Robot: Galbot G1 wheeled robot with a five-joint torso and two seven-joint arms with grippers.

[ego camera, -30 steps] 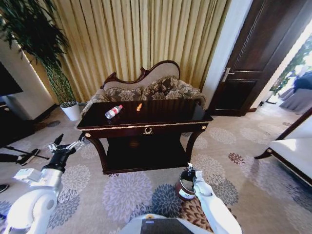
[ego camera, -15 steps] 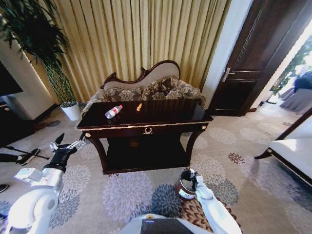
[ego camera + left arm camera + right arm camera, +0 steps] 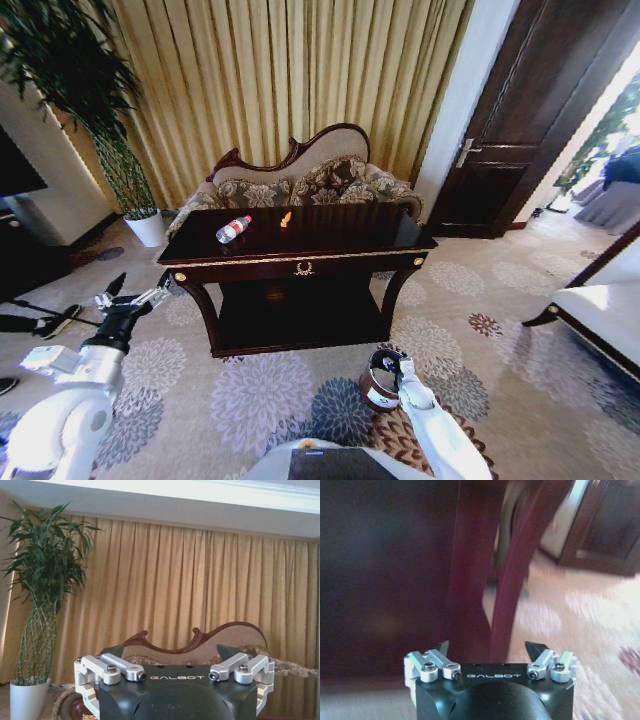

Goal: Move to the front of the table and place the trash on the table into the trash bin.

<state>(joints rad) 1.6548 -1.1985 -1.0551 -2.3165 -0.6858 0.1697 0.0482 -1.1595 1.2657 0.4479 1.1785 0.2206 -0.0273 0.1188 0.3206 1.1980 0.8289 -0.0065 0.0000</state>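
Your left gripper (image 3: pixel 128 293) hangs with jaws spread wide, left of the table (image 3: pixel 300 262) and well apart from the bottle (image 3: pixel 233 229) and orange piece (image 3: pixel 286 219) on its far side. Your right gripper (image 3: pixel 401 368), jaws also wide and empty, is right over the rim of the trash bin (image 3: pixel 376 385) on the near floor.

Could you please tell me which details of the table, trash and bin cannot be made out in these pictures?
- Trash bin, head view: the right gripper and arm cover part of its rim; the inside stays dark.
- Bottle, head view: label text too small to read.
- Orange piece, head view: too small to identify.
- Table, right wrist view: blurred, top cut off by the edge.
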